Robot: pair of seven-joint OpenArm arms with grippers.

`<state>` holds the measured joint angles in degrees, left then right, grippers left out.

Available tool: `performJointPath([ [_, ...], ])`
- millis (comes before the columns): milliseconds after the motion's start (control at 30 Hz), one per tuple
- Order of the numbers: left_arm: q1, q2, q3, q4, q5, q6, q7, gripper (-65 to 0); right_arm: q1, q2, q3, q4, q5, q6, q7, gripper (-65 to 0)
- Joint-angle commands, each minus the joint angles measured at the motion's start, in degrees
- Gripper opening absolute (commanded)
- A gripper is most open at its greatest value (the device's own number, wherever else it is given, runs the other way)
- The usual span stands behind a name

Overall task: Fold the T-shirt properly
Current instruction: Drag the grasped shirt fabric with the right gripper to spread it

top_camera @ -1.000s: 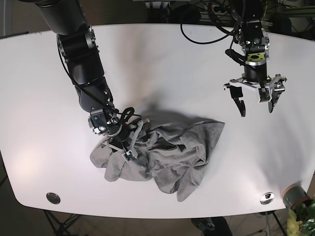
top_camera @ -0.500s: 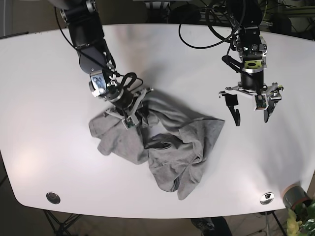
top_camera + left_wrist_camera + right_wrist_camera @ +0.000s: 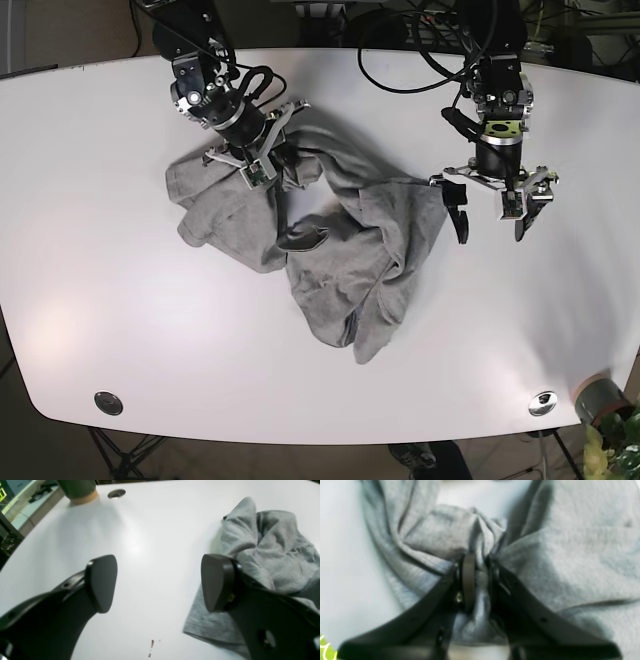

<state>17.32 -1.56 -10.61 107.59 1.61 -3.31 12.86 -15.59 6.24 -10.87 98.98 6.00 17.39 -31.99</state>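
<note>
Now the right gripper (image 3: 268,158), on the left side of the base view, is clamped tight on a bunch of the T-shirt (image 3: 340,260), and it has carried that bunch well up the white table (image 3: 90,280) toward the far edge compared with half a second ago, when it sat lower and nearer the middle. The grey cloth has stretched out behind it, trailing down in a crumpled diagonal to the table's centre, with one flap spread to the left of the gripper. No lettering or neck mark shows on the fabric in any view. Over on the right, the left gripper (image 3: 491,208) has slid in closer to the shirt's right edge, jaws spread wide and holding nothing, one finger just beside the cloth.
</note>
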Motion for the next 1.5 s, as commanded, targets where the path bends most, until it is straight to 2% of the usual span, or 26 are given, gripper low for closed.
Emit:
performJointPath([
  [0, -0.31, -0.24, -0.16, 0.06, -1.83, -3.24, -1.39, -15.3, -0.19, -0.04, 0.10, 2.16, 0.46, 0.15, 1.26, -61.5],
  [100, -0.13, -0.24, -1.39, -0.82, -3.50, -5.26, 0.63, -15.3, -0.27, -0.13, 0.10, 2.69, 0.64, 0.15, 1.26, -59.6],
  [200, -0.22, -0.24, -2.71, -1.00, -5.43, -6.58, 3.71, -15.6, 0.34, -0.13, 0.10, 3.31, 0.81, 0.15, 1.26, -45.2],
  [333, 0.04, -0.24, -4.73, -0.73, -6.49, -8.07, 4.24, -15.6, 3.68, -0.13, 0.10, 3.83, 0.90, 0.15, 0.73, -19.8],
  [367, 0.13, -0.24, -5.26, -0.73, -6.49, -8.51, 4.24, -15.6, 4.30, -0.13, 0.10, 3.92, 0.90, 0.15, 0.30, -15.1],
  [433, 0.74, -0.24, -6.14, -0.73, -6.49, -9.39, 4.24, -15.6, 6.67, -0.13, 0.10, 4.01, 0.90, 0.15, -0.58, -9.5],
  [567, 1.62, -0.24, -7.01, -0.56, -6.49, -12.38, 4.41, -15.7, 11.95, -0.22, 0.10, 3.83, 0.99, 0.15, -2.08, -9.0],
  [667, 2.68, -0.24, -7.01, -0.56, -6.49, -12.64, 4.41, -15.7, 16.69, -0.31, -0.16, 1.20, 0.99, 0.15, -3.75, -9.0],
  [800, 4.00, -0.24, -7.01, -0.56, -6.49, -12.64, 4.41, -15.7, 24.08, -2.50, 0.10, -4.87, 0.90, 0.50, -6.12, -9.0],
  [967, 4.08, -0.24, -7.01, -0.56, -6.49, -12.64, 4.41, -15.7, 31.38, -3.38, -0.16, -14.63, 0.99, 0.59, -6.12, -9.0],
  [1067, 4.35, -0.24, -7.01, -0.29, -6.49, -12.64, 4.41, -15.7, 35.59, -5.32, 0.19, -21.66, 0.99, 0.68, -5.42, -9.0],
  [1333, 4.44, -0.24, -7.10, -0.21, -6.40, -12.64, 4.41, -15.7, 43.51, -6.37, 0.28, -37.75, 0.99, 0.68, -0.32, -8.9],
  [1467, 4.44, -0.24, -7.10, -0.21, -6.40, -12.64, 4.41, -15.7, 45.35, -6.72, 2.57, -44.34, 0.99, 0.68, 3.02, -8.9],
])
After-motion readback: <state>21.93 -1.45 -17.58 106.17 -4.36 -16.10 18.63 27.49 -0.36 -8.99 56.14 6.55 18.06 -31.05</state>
